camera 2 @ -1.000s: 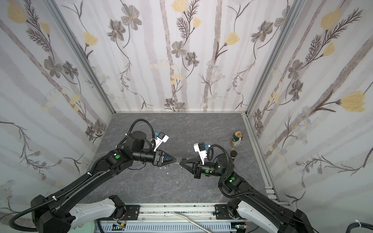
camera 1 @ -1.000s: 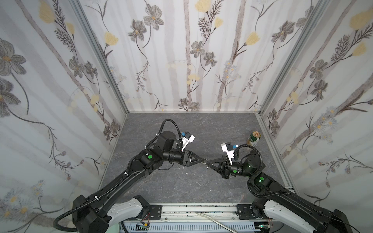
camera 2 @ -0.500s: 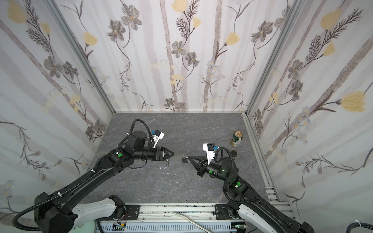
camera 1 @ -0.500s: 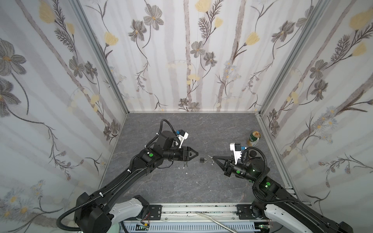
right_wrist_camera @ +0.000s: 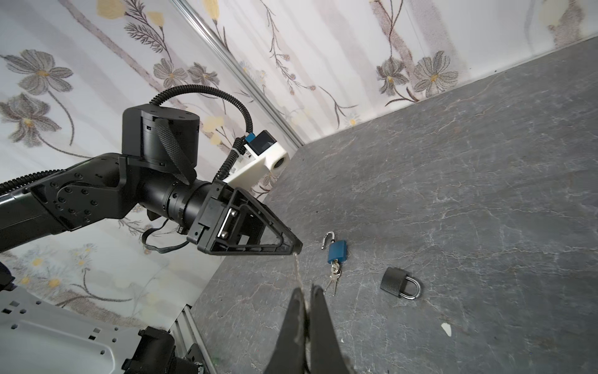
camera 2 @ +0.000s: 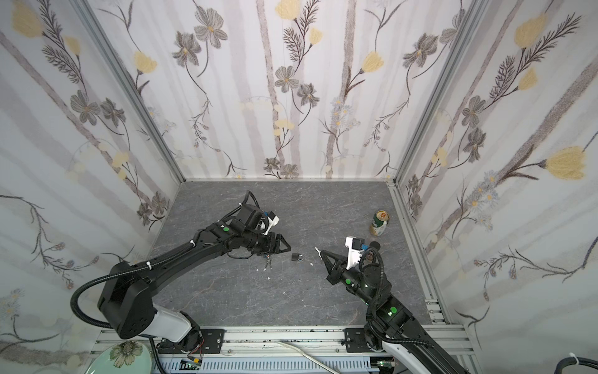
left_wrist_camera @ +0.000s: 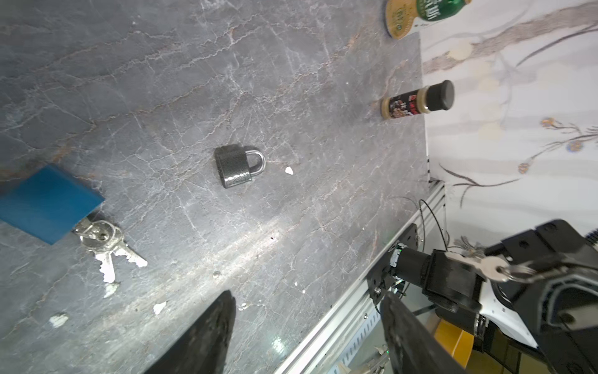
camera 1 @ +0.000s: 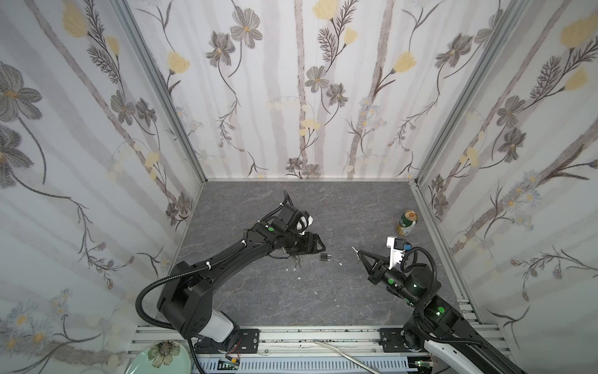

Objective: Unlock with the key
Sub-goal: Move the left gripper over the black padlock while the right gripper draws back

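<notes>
The left pincer (left_wrist_camera: 307, 296) is open and empty, near the black lock (left_wrist_camera: 238, 165) on the surface (left_wrist_camera: 194, 81). The right pincer (right_wrist_camera: 305, 289) is closed on a small key (left_wrist_camera: 490, 266).

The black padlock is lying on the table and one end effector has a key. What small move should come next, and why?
Probably: lower the left end effector onto the black padlock and close on its body. Its jaws are open and empty, the padlock lies loose with its shackle shut, and the right end effector pinches the key.
</notes>
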`<control>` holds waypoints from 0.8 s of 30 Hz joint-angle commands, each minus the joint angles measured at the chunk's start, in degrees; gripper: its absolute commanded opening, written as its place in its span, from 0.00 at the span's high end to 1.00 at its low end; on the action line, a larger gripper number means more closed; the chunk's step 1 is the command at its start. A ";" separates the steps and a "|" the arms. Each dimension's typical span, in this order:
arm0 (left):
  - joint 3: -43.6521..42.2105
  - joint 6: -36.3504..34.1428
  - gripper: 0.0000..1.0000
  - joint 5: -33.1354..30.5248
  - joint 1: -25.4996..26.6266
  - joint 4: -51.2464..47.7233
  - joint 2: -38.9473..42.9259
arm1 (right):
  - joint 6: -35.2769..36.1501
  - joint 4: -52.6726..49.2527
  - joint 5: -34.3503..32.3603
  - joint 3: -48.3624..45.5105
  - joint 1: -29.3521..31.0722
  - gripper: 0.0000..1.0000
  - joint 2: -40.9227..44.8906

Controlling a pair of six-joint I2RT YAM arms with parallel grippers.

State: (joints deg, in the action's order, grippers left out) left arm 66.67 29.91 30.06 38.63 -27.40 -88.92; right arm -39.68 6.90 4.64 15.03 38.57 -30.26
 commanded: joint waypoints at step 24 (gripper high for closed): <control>30.84 -10.44 0.23 -4.47 4.07 -16.64 -34.70 | -3.25 -8.35 -5.10 -4.18 -0.51 1.00 9.51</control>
State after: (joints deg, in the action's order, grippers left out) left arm 96.18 20.93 26.06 42.50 -41.78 -122.23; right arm -42.19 -0.82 0.80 11.09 38.11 -21.12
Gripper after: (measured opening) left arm 0.773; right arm 0.050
